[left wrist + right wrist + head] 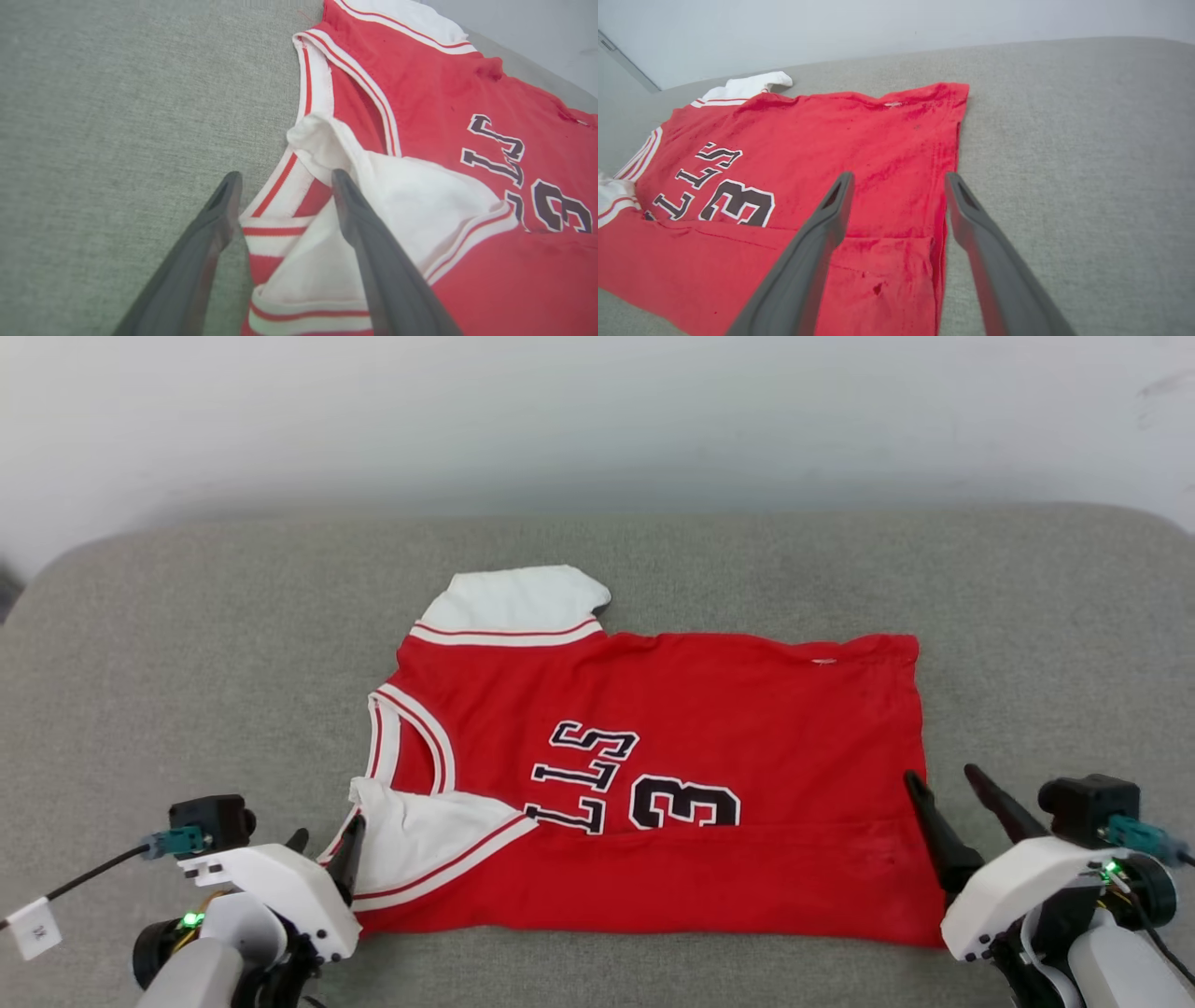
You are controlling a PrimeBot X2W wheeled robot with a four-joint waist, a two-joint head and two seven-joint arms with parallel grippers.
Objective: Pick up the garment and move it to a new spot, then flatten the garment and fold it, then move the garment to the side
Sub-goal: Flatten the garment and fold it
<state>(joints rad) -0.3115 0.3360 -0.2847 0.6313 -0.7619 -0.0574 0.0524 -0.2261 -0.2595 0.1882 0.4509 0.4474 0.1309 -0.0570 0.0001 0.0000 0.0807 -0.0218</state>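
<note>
The garment is a red jersey with white sleeves lying flat on the grey cushion, collar to the left and hem to the right. Its near long edge is folded up over the black lettering. My left gripper stands open at the near-left corner, and its fingers straddle the folded white sleeve. My right gripper is open at the near-right corner, one finger over the red hem and the other over bare cushion. In the wrist views the left gripper and the right gripper hold nothing.
The grey fabric surface spreads wide on all sides of the jersey, with rounded far corners. A pale wall rises behind it. A cable with a white tag hangs by my left wrist.
</note>
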